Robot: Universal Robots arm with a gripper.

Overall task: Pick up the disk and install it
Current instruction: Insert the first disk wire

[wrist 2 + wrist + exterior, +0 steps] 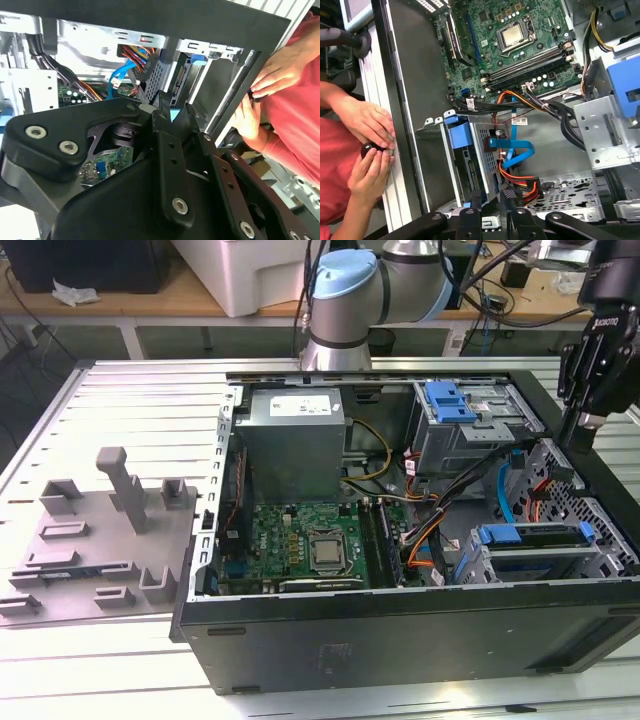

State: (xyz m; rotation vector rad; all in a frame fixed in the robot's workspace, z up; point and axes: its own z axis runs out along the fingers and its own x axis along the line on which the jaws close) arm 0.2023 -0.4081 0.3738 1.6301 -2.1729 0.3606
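First wrist view: gripper (491, 197) slightly open, empty, near disk (462, 135) in its bay; person's hands (367, 125) at case (412, 90) rim. Exterior view adds bench (130, 400) w/ grey fixture (100, 530).

The robot's arm (335, 348) is a stout tube of brushed silver metal, with a rounded pale-blue plastic cap (345, 285) over its joint. Its gripper (580, 425) is a matt black, angular block with a small white marking (606, 321) printed on the housing. In the second wrist view its black linkage plates (75, 132) are flat with rounded corners, pinned by round silver screw heads (68, 147) set in shallow recesses.
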